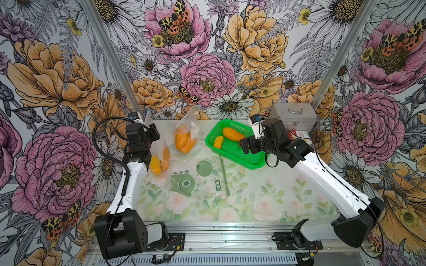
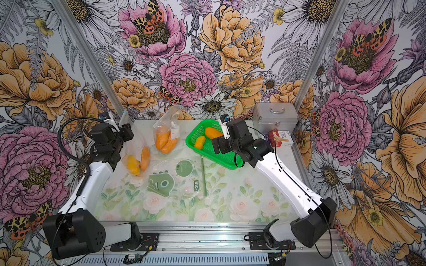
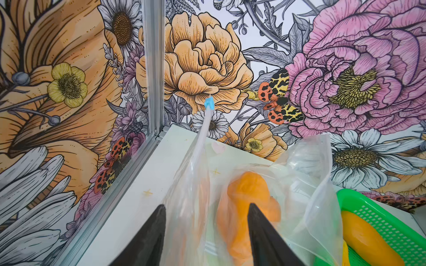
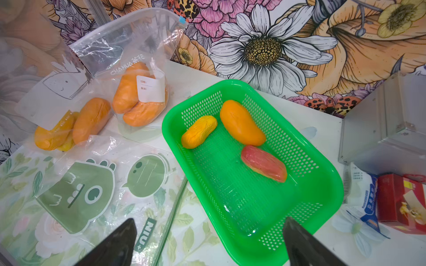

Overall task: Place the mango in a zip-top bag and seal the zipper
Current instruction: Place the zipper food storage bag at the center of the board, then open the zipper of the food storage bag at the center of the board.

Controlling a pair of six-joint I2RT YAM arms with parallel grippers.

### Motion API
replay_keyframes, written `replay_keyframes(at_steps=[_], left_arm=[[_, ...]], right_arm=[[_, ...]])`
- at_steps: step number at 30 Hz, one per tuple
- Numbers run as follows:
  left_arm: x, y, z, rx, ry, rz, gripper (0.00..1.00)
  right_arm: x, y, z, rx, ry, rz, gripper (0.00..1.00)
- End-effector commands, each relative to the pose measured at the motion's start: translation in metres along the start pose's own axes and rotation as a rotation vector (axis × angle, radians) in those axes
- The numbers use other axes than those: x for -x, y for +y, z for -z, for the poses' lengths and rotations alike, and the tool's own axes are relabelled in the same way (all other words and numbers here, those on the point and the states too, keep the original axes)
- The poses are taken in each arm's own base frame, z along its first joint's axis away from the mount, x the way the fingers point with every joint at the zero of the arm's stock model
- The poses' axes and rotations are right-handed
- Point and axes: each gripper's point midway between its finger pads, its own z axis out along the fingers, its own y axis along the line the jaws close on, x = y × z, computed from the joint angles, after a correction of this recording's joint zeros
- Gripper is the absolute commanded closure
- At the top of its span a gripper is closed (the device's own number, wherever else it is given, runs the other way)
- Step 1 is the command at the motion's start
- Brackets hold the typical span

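Both hands gape: left hand [image 3: 206,205] loosely astride the filled clear bag [image 3: 191,172] by the desk's left edge, right hand [image 4: 209,218] above the green basket [image 4: 200,101] toward the far-right corner, whose orange mango [image 4: 242,122] looks smooth, slippery, so grip mid-body.

Bold floral wallpaper [image 1: 253,46], aluminium posts [image 1: 112,57], rose-print tabletop [image 1: 265,202]

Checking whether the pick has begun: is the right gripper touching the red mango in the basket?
Apart. The right wrist view shows the right gripper with open jaws short of the red mango, bare green basket floor between them.
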Motion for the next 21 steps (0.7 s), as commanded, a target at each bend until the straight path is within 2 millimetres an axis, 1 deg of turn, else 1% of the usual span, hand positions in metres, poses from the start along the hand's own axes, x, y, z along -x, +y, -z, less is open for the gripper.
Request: replay_keyframes(at_steps=[1, 6, 8, 11, 14, 17, 19, 21], left_arm=[[0.002, -0.01, 0.007, -0.052, -0.02, 0.008, 0.25], [0.001, -0.005, 0.012, -0.029, -0.024, 0.017, 0.01], [0.003, -0.004, 0.016, -0.021, -0.03, 0.017, 0.01], [0.004, 0.006, 0.023, 0.036, -0.026, 0.014, 0.01], [-0.001, 0.015, 0.031, 0.083, -0.008, 0.013, 0.01], [-0.009, 0.017, 0.037, 0.089, 0.012, 0.028, 0.01], [-0.012, 0.019, 0.045, 0.097, 0.006, 0.044, 0.01], [-0.01, 0.021, 0.055, 0.106, -0.016, 0.054, 0.01]], right_arm=[[-0.007, 0.001, -0.014, -0.004, 0.003, -0.081, 0.01], [-0.011, 0.006, -0.02, 0.021, 0.006, -0.102, 0.01], [-0.011, 0.007, -0.021, 0.024, 0.005, -0.105, 0.01], [-0.012, 0.006, -0.021, 0.022, 0.005, -0.115, 0.01], [-0.013, 0.006, -0.022, 0.022, 0.005, -0.123, 0.01], [-0.013, 0.007, -0.022, 0.026, 0.001, -0.127, 0.01], [-0.013, 0.006, -0.021, 0.026, -0.003, -0.131, 0.01], [-0.014, 0.005, -0.021, 0.017, -0.004, -0.139, 0.01]])
